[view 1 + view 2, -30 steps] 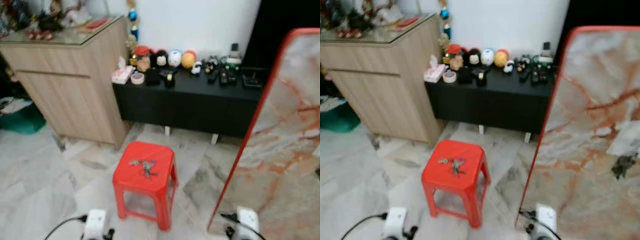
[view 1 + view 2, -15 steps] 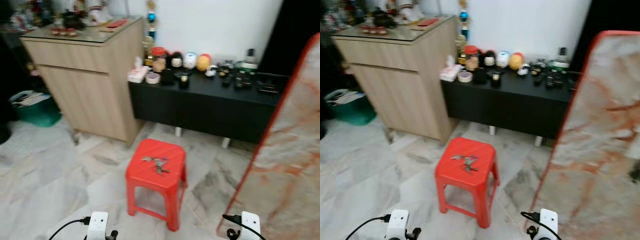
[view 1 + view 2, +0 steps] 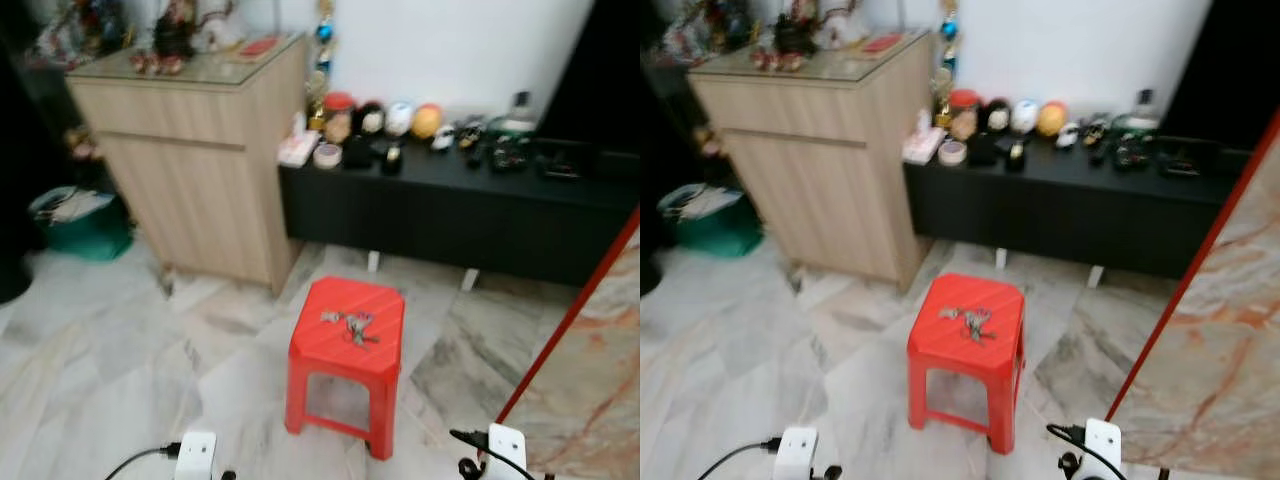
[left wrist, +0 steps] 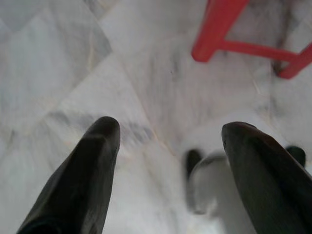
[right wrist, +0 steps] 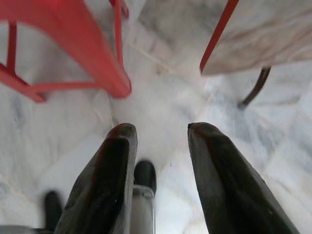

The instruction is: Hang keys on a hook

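Keys (image 3: 349,326) lie flat on the stool (image 3: 385,345), easy to reach; left gripper (image 4: 168,146) and right gripper (image 5: 161,151) hang low beside the stool, fingers apart, empty.

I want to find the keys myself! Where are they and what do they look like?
Look at the marble floor in front of the long black cabinet: a small red plastic stool stands there. On its seat lies a little bunch of keys, the only thing on it, grey metal against bright red.
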`<state>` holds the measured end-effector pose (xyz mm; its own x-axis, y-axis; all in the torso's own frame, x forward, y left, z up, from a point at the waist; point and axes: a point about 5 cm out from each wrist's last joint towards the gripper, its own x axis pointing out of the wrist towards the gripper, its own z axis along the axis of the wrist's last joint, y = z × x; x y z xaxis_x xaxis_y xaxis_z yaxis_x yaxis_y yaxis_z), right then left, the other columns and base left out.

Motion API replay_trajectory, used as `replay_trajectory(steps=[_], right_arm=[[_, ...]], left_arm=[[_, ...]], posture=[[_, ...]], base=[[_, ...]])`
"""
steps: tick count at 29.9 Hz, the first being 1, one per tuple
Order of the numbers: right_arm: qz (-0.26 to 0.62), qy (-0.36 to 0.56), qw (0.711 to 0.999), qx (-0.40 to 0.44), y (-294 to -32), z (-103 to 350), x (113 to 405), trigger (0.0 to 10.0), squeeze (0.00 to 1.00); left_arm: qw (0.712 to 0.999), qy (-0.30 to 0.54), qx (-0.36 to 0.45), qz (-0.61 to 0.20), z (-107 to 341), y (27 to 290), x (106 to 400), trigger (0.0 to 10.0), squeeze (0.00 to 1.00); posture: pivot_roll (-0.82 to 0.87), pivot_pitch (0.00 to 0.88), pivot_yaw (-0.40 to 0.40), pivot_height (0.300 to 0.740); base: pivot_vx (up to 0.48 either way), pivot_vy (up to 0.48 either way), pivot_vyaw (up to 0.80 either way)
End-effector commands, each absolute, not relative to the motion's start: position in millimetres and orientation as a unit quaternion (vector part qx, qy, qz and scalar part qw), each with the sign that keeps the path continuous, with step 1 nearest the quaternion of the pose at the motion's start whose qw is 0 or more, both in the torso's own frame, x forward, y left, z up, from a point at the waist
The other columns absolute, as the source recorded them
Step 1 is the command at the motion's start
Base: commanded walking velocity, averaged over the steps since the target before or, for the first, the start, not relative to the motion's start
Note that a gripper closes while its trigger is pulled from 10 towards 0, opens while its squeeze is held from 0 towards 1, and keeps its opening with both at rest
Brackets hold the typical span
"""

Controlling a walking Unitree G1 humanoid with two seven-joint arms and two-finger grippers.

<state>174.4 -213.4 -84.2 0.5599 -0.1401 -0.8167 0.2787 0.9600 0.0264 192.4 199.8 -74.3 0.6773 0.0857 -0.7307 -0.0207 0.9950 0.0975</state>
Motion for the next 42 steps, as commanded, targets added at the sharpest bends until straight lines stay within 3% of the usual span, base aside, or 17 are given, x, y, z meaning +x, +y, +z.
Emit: replay_trajectory(steps=[1, 18, 42], right_arm=[[-0.110, 0.449, 0.883, 0.084, -204.8, -83.0, 180.5, 10.0, 0.00], [-0.110, 0.451, 0.882, 0.083, -205.0, -83.9, 178.5, 10.0, 0.00], [-0.109, 0.449, 0.883, 0.085, -205.9, -84.0, 177.5, 10.0, 0.00]], left_arm=[[0.909, 0.413, 0.046, 0.038, -77.1, 207.5, 184.9, 10.0, 0.00], [0.906, 0.418, 0.047, 0.038, -78.3, 209.5, 182.0, 10.0, 0.00], [0.906, 0.421, 0.041, 0.037, -79.7, 207.8, 179.8, 10.0, 0.00]], posture=[[0.00, 0.016, 0.010, 0.740], [-0.01, 0.006, 0.016, 0.740], [0.00, 0.018, 0.010, 0.740]], base=[[0.000, 0.480, 0.00], [0.000, 0.472, 0.00], [0.000, 0.000, 0.00]])
